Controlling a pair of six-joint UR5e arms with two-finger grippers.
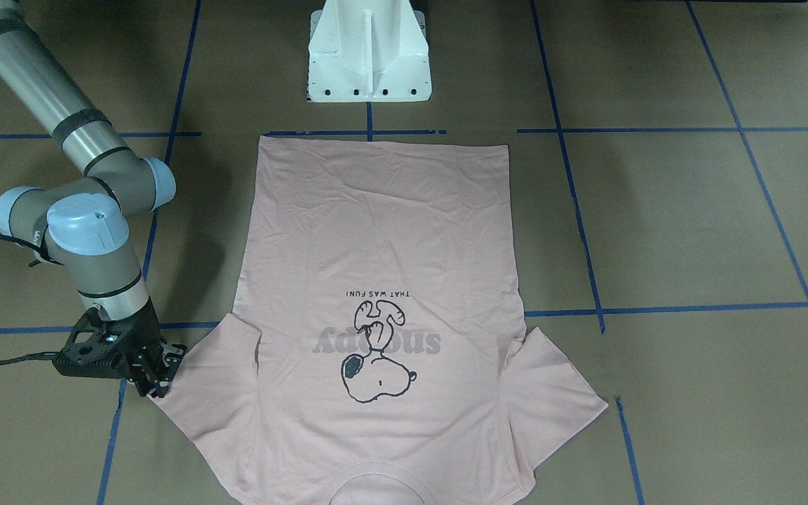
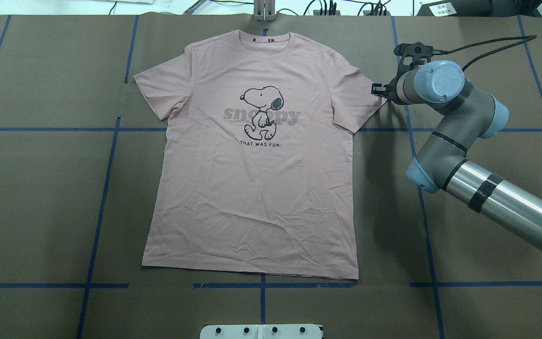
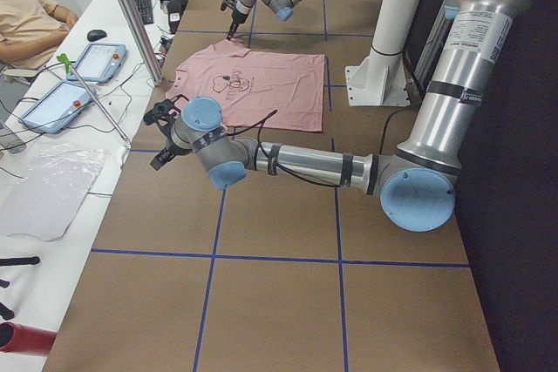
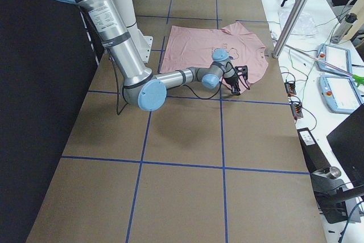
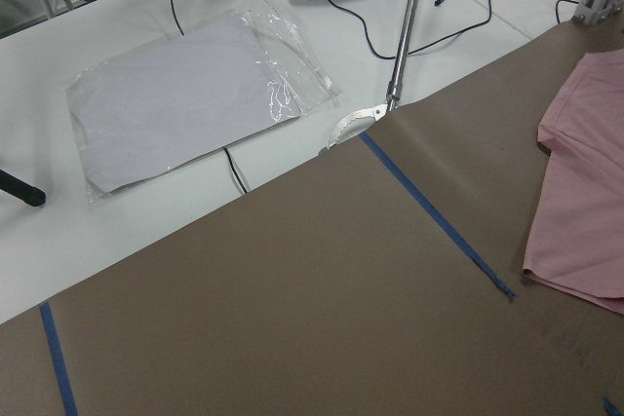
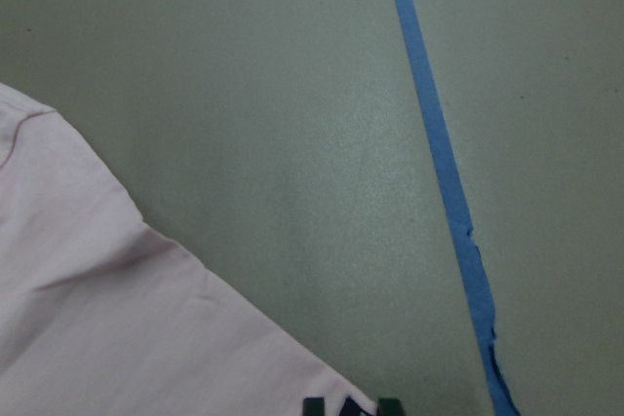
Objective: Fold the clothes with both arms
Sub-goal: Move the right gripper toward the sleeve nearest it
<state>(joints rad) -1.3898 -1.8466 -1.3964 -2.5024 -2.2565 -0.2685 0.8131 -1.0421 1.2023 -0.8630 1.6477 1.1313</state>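
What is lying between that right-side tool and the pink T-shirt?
Nothing visible does. The right tool sits at the tip of one sleeve of the pink T-shirt, with no object between them.

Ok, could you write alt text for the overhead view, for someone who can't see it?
A pale pink T-shirt with a cartoon dog print lies flat, print up, on a brown table marked with blue tape. The robot's right arm reaches in from the right, its black gripper at the tip of one sleeve.
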